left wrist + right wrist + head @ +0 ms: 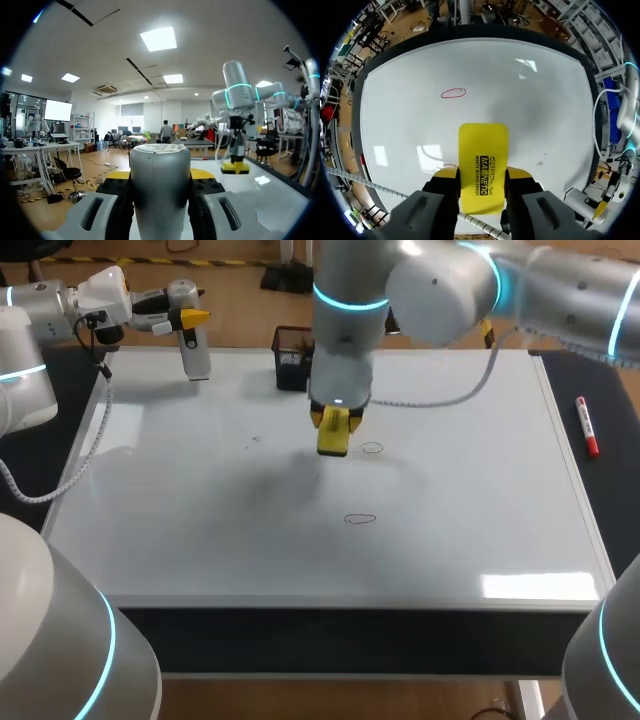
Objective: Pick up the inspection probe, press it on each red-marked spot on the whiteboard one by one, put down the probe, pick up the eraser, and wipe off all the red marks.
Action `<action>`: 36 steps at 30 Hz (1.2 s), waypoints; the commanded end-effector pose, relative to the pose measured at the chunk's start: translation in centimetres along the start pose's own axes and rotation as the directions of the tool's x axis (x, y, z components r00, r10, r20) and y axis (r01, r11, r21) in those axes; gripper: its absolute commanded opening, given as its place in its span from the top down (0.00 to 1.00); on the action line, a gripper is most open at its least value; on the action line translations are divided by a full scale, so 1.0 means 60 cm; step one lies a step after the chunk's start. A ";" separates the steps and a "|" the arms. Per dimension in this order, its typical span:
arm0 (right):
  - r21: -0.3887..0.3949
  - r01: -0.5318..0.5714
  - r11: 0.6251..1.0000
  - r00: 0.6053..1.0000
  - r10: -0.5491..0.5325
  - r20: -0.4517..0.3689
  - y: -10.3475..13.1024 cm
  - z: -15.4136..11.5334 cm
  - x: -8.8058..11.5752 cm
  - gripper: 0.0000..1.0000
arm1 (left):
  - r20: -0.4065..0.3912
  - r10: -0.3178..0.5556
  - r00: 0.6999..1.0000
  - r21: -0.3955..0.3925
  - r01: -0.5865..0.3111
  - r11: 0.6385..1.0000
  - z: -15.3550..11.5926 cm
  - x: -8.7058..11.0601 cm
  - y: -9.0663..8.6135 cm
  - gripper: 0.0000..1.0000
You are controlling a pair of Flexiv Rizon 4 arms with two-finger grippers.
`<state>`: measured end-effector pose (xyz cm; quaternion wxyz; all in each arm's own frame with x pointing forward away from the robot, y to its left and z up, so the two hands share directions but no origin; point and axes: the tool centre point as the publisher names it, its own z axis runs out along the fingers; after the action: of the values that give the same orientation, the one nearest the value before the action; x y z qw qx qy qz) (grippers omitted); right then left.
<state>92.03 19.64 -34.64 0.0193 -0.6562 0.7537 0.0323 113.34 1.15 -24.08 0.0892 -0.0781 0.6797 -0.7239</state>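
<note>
The whiteboard (200, 530) covers the table. Two red ovals are drawn on it, one (372, 448) just right of the eraser and one (360, 519) nearer the front. My right gripper (336, 418), over the board's middle, is shut on the yellow eraser (333, 436). In the right wrist view the eraser (483, 167) sits between the fingers of my right gripper (482, 173). One red oval (453, 93) lies ahead of it. My left gripper (186, 318) at the far left corner is shut on the grey-white probe (196, 348). The probe (160, 185) fills the gap in my left gripper (160, 175).
A black mesh holder (291, 356) stands at the board's far edge, just behind my right gripper. A red marker (586, 427) lies off the board on the right. A grey cable (440, 398) trails across the far right of the board.
</note>
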 end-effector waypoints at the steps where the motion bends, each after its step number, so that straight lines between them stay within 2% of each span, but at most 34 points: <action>1: -0.008 -0.001 1.000 1.000 0.001 0.006 -0.012 -0.006 0.009 1.00 | 0.000 0.002 1.000 0.003 -0.002 1.000 0.000 -0.001 0.000 1.00; 5: -0.004 -0.030 1.000 0.999 0.030 0.015 -0.045 -0.013 0.034 1.00 | 0.000 0.002 1.000 0.003 -0.002 1.000 0.000 -0.001 0.000 1.00; 10: 0.004 -0.058 0.998 0.998 0.058 -0.028 -0.102 -0.031 0.075 1.00 | 0.000 0.002 1.000 0.003 -0.002 1.000 0.000 -0.001 0.000 1.00; 22: 0.007 -0.203 0.979 0.974 0.203 -0.103 -0.247 -0.039 0.209 1.00 | 0.000 0.002 1.000 0.003 -0.002 1.000 0.000 -0.001 0.000 1.00; 28: 0.020 -0.263 0.964 0.959 0.264 -0.099 -0.309 -0.053 0.260 1.00 | 0.000 0.002 1.000 0.003 -0.002 1.000 0.000 -0.001 0.000 1.00; 36: 0.039 -0.325 0.945 0.943 0.327 -0.070 -0.376 -0.055 0.305 1.00 | 0.000 0.002 1.000 0.003 -0.002 1.000 0.000 -0.001 0.000 1.00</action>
<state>110.49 -1.01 -32.83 -0.0002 -0.5232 0.8522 -0.0107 113.34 1.16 -24.08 0.0892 -0.0781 0.6797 -0.7239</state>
